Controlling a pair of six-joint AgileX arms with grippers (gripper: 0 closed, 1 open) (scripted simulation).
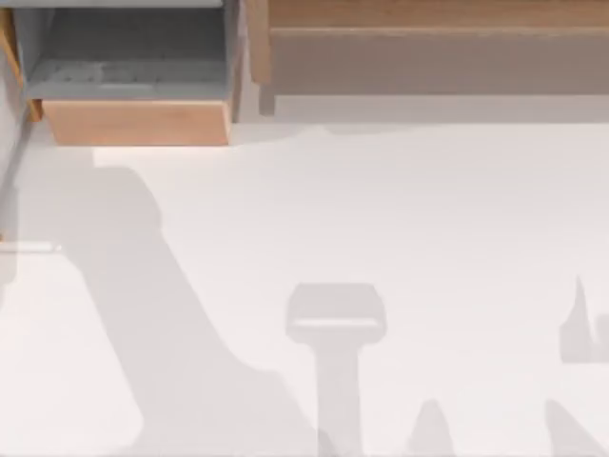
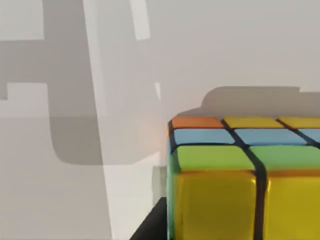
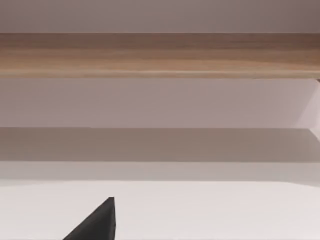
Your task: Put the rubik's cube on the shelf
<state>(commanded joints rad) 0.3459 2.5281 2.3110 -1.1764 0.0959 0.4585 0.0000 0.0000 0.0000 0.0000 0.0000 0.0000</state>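
rubik's cube [image 2: 245, 180] apparently near left gripper; shelf [image 1: 428, 48] along far edge.

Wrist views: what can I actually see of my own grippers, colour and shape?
Little. In the left wrist view, a black, flat-edged finger slants in beside the multicoloured glossy rubik's cube. In the right wrist view, a matte black, wedge-shaped finger tapers to a corner. No cables or markings are visible.

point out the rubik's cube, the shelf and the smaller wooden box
rubik's cube [image 2: 215, 157]: left wrist view, on a green sticker.
shelf [image 1: 428, 14]: top view, on its light-brown top board.
smaller wooden box [image 1: 138, 124]: top view, on its wooden front panel.
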